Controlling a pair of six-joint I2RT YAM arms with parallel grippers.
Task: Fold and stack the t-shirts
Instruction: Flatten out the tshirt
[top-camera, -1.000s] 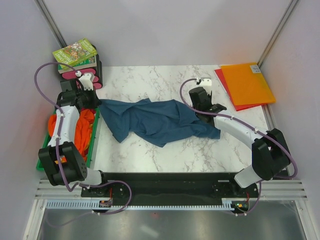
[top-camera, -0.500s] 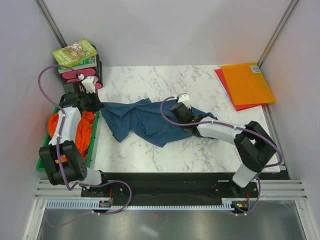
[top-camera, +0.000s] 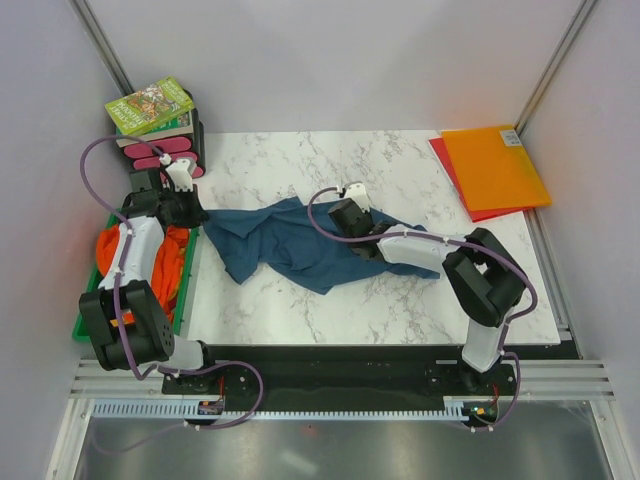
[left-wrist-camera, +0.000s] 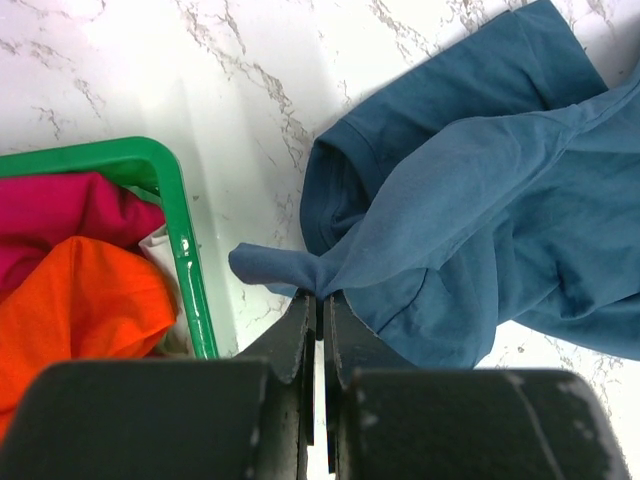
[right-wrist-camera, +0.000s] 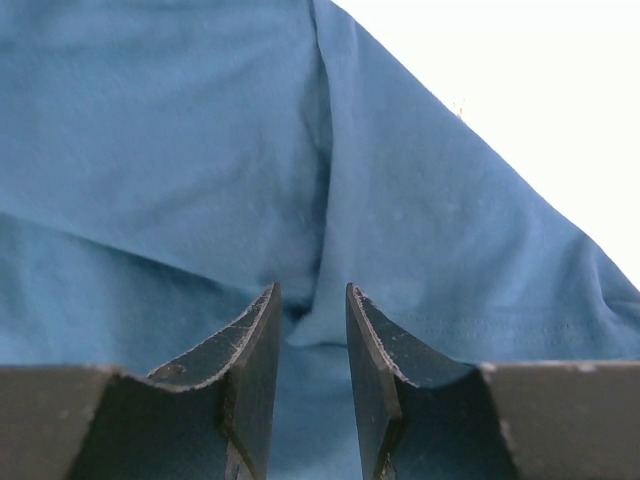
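Limp, light teal t-shirt (left-wrist-camera: 480, 170): my left gripper (left-wrist-camera: 322, 305) pinches its corner; right gripper (right-wrist-camera: 312, 330), narrowly parted, should take its stitched edge.

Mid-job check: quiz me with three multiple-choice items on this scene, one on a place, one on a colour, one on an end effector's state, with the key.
1. Where do the orange folders lie?
A) at the far right corner of the table
B) under the t-shirt
C) by the left arm's base

2. What colour is the t-shirt on the table?
A) orange
B) teal-blue
C) white

3. The left end effector is:
A) open
B) hidden
C) shut on the t-shirt

Key:
1 A, the top view shows them at that corner.
2 B, every view shows teal-blue cloth.
3 C, the left wrist view shows it pinching a fabric tip.
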